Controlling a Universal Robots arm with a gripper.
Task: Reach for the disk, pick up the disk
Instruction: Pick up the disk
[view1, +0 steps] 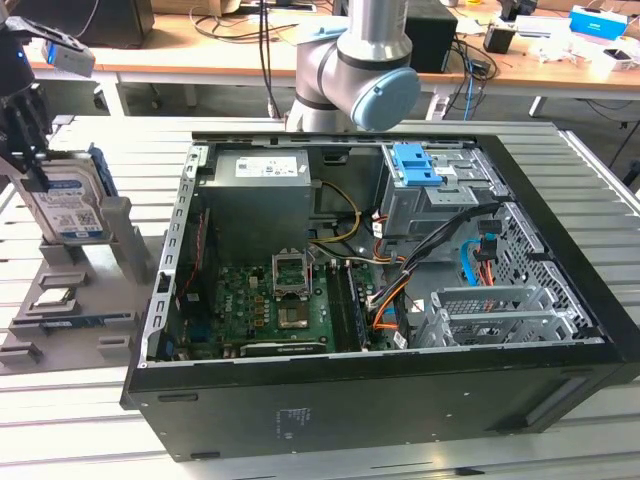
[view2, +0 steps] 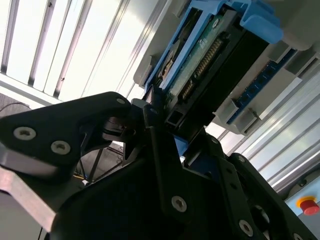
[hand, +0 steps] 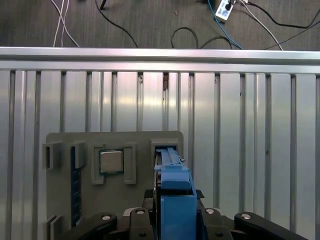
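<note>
Disk (view1: 62, 205) stands on edge, leaning slightly, in a slot of the grey holder (view1: 122, 240) at the exterior view's left, label face toward the camera. Its upper corner is covered by the black gripper (view1: 25, 125).

Second wrist view: the disk's green circuit-board side and blue rails run away from the gripper, and the jaws straddle the near end of the drive. The jaws are clamped on the drive.

First wrist view: blue rail seen end-on, far end seated in the holder slot, gripper cut off by the frame. A small square processor chip (hand: 111, 161) lies in a holder recess near the disk, not touching it.

The holder sits on the slatted metal worktop (view1: 70, 440). An open computer case (view1: 400, 400) is just beside it, toward the exterior view's right. The arm (view1: 355, 70) is behind the case, its run to the gripper out of frame.
</note>
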